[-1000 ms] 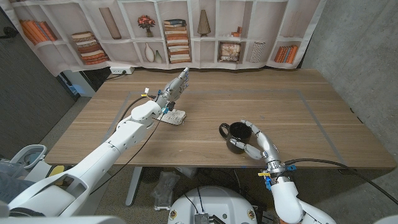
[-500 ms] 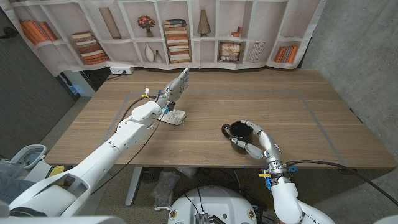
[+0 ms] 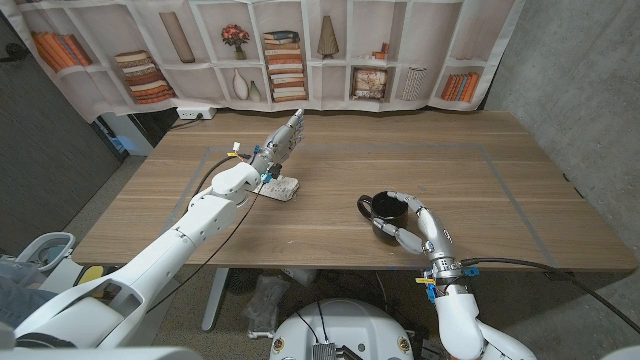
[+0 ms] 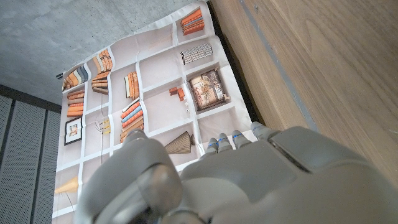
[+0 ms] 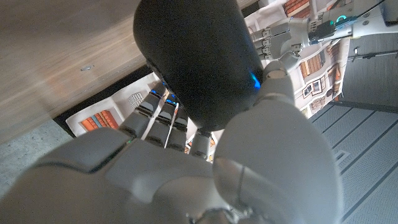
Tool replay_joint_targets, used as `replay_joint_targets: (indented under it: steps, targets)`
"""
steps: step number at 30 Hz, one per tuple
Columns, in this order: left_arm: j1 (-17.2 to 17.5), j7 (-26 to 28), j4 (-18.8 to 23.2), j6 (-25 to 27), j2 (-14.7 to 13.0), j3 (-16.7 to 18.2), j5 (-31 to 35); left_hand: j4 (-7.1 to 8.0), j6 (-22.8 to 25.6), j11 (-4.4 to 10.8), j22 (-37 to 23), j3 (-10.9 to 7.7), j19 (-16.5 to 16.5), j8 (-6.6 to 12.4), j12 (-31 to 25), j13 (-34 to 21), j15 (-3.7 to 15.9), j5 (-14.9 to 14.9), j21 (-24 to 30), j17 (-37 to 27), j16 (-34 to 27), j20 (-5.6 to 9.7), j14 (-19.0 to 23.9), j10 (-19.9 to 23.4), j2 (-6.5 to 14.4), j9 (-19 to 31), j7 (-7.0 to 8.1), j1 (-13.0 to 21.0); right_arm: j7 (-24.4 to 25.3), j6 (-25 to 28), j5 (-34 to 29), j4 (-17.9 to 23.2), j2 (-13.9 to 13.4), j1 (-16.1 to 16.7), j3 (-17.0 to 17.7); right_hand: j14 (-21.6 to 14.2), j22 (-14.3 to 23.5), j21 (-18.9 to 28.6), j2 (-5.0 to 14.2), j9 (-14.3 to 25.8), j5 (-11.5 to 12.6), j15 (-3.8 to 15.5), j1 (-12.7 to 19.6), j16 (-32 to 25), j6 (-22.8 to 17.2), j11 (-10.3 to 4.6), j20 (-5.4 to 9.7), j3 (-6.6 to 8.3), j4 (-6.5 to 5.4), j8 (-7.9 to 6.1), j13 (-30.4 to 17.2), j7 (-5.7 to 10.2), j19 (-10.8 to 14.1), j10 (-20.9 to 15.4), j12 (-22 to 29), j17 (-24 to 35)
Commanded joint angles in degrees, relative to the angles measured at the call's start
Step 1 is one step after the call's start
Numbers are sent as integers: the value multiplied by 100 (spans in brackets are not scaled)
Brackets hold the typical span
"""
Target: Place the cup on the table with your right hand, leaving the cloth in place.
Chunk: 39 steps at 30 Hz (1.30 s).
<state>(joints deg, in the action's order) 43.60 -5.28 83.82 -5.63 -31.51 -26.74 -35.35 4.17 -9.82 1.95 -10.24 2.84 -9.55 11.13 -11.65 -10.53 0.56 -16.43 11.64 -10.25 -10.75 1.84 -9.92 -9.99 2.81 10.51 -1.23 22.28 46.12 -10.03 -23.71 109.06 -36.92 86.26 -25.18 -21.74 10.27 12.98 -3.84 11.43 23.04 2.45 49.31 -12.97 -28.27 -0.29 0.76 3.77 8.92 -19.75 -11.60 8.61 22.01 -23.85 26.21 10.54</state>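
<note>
A black cup (image 3: 384, 210) with its handle turned to the left is low over the wooden table (image 3: 330, 235), near the front edge and right of the middle. My right hand (image 3: 415, 229) grips it from the right side, with fingers and thumb wrapped round the cup (image 5: 193, 56). I cannot tell if its base touches the wood. A small white cloth (image 3: 279, 186) lies left of the middle, partly under my left wrist. My left hand (image 3: 283, 138) reaches out beyond the cloth with straight fingers, holding nothing.
A backdrop printed with shelves, books and vases (image 3: 290, 50) hangs behind the table's far edge. Bare wood (image 3: 470, 165) stretches to the right of and beyond the cup. A pale line (image 3: 505, 180) marks a rectangle on the tabletop.
My right hand has carried the cup a little to the right and away from the front edge. The left arm and the cloth have stayed where they were.
</note>
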Motion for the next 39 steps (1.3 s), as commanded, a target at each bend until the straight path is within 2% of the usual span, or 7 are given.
replay_joint_targets:
  steps: [1, 18, 33, 39]
  targets:
    - [17, -21, -15, -25, -23, 40, -27, 13, -74, 24, -19, 53, -748, 10, 7, -16, -23, 18, -14, -31, 0, 234, -465, -167, 31, 16, -17, 47, 17, -32, 8, 13, 39, -41, 29, -191, 30, 59, 663, 3, -32, 502, 699, -70, -96, -882, 31, 72, -72, -11, -14, -8, 164, -967, 32, 17]
    - [-201, -240, -352, -112, 78, 1, -41, 14, -71, -15, -20, 69, -751, 10, 12, -16, -34, 20, -15, -31, 1, 242, -470, -182, 39, 17, -33, 52, 173, 136, 5, 111, 159, 10, 153, -330, 32, 64, 690, 3, -95, 521, 729, -59, -181, -877, 27, 66, -98, 4, 4, -30, 261, -1056, 12, 23]
    - [-267, -201, -278, -78, 42, 30, -7, 14, -69, -19, -19, 81, -753, 11, 12, -16, -36, 22, -14, -31, 0, 242, -471, -185, 44, 17, -35, 56, 200, -3, 209, 54, 188, 28, 336, -386, 32, 72, 705, 3, -145, 532, 752, -33, -214, -912, 11, 59, -112, 29, 14, -27, 348, -1104, -14, 26]
    - [-322, -206, -287, -55, 61, 10, 11, 14, -67, -16, -19, 85, -752, 11, 10, -16, -36, 23, -14, -31, 0, 240, -474, -180, 46, 17, -37, 57, 201, 17, 221, 122, 157, 90, 444, -404, 32, 64, 711, 4, -162, 536, 755, -26, -223, -873, 10, 56, -119, 39, 17, -28, 352, -1107, -28, 27]
